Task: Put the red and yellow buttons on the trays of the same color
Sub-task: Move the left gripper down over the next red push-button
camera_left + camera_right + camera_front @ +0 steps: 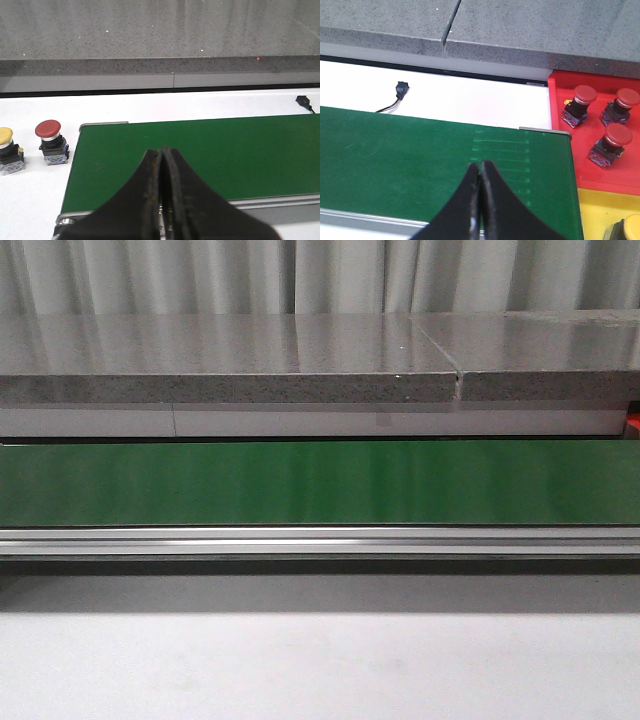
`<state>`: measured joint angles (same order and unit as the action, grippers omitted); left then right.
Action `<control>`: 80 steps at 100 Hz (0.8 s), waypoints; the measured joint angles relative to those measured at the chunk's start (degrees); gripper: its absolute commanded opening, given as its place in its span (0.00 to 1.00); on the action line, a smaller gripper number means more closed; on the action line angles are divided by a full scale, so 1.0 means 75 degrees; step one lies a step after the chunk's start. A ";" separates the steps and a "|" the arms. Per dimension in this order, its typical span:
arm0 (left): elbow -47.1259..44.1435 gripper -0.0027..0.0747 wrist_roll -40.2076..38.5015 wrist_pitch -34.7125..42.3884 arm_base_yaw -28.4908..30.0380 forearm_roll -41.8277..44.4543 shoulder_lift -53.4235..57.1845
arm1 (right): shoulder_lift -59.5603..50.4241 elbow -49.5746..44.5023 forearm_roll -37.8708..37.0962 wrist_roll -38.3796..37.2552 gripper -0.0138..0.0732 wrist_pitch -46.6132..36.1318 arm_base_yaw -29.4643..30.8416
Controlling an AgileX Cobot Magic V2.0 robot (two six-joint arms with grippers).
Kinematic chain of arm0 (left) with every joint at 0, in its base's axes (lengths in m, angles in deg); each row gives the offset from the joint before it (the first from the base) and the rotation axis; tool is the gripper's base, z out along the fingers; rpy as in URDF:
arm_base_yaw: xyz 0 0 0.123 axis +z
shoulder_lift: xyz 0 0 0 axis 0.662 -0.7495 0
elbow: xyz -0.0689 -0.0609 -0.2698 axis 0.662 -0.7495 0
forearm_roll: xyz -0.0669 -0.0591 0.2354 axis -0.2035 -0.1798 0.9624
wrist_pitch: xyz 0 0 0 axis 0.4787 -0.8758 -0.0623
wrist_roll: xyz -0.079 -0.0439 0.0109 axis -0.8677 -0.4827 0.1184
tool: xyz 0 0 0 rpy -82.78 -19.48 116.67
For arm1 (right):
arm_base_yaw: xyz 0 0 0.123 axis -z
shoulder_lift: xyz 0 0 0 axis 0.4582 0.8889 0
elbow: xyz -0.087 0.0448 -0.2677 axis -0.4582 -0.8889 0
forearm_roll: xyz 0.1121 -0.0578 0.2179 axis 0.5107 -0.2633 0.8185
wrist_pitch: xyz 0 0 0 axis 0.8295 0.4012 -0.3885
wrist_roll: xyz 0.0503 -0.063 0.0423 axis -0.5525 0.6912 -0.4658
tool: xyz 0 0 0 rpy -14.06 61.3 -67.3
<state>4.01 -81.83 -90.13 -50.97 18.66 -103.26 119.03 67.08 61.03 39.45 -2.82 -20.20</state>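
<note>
The left gripper (162, 152) fills the near edge of its wrist view, its two dark fingers pressed together tip to tip with nothing between them, poised over the green conveyor belt (200, 155). Off the belt's end, on the white table (30, 200), stand a red button (49, 131) and, just beside it, a yellow button (5, 135) cut by the frame edge; both sit upright on dark bases.

The right gripper (481, 165) is likewise closed and empty above the other end of the belt. Just past that end lies the red tray (560, 145), carrying three red buttons: one (584, 94) near the back, one (627, 98) at the frame edge, one (617, 133) nearer. The yellow tray (595, 210) adjoins it, with a yellow button (627, 227) partly visible at the corner.

A small black connector (400, 90) with wires lies on the table behind the belt. A grey stone counter (230, 370) runs along the back.
</note>
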 measured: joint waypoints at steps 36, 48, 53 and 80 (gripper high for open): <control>0.0000 0.71 0.0000 -0.0113 0.0000 0.0000 0.0000 | 0.0000 0.0000 0.0000 0.0000 0.08 0.0000 0.0000; 0.0000 0.80 0.0000 -0.0114 0.0000 0.0000 0.0000 | 0.0000 0.0000 0.0000 0.0000 0.08 0.0000 0.0000; 0.0000 0.79 0.0000 -0.0114 0.0000 0.0000 0.0000 | 0.0000 0.0000 0.0000 0.0000 0.08 0.0000 0.0000; 0.0052 0.79 -0.0212 -0.0114 0.0066 0.0012 -0.0080 | 0.0000 0.0000 0.0000 0.0000 0.08 0.0000 0.0000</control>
<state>4.40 -83.41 -90.99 -50.47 18.75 -103.86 119.03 67.08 61.03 39.45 -2.82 -20.20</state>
